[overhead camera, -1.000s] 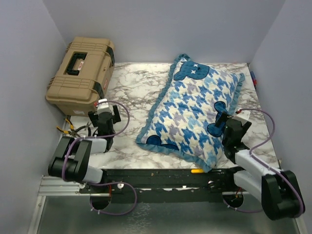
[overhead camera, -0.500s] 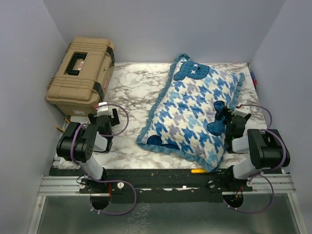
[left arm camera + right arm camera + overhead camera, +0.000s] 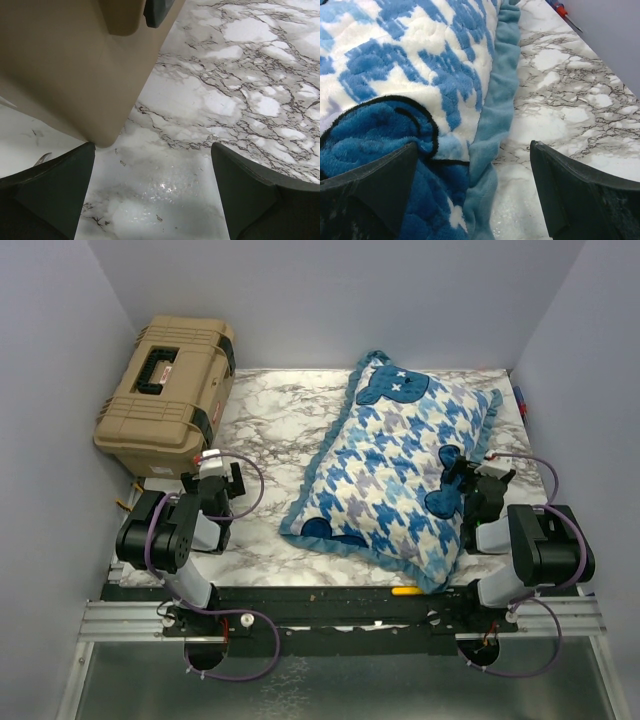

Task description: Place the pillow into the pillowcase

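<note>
- The pillowcase [image 3: 395, 475] lies plump and diagonal on the marble tabletop [image 3: 270, 415], with its bear print facing up and a blue ruffle around it.
- The pillow itself cannot be made out; only the printed cover shows.
- The right claw [image 3: 474, 145] sits low at the pillowcase's right edge. It is released, fingers spread wide over the ruffle and bare marble, and holds nothing.
- The left claw [image 3: 152, 150] is well left of the pillowcase, likewise released and empty, above bare marble.
- A tan hard case [image 3: 168, 390] stands far-left of the pillowcase, its corner just beyond the left claw.
- A small screwdriver [image 3: 560, 10] lies right of the pillowcase's far corner.
</note>
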You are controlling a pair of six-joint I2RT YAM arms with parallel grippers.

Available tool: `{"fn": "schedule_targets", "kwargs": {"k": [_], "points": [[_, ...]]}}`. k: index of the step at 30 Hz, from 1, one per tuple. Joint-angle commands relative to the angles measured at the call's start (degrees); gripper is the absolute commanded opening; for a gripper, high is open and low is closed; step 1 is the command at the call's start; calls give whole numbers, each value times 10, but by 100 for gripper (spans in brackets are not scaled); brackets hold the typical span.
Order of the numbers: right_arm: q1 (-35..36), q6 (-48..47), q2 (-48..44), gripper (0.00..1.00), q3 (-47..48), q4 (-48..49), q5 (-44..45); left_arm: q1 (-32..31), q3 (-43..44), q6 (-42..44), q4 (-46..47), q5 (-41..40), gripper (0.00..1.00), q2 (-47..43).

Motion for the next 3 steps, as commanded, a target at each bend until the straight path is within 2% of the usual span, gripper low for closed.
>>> {"fn": "schedule_targets", "kwargs": {"k": [1,3], "points": [[-1,-6,3,100,8,29,-14,0,12,14,74,31,99,0],[-1,-6,3,100,8,29,-14,0,10,14,74,31,99,-1]]}}
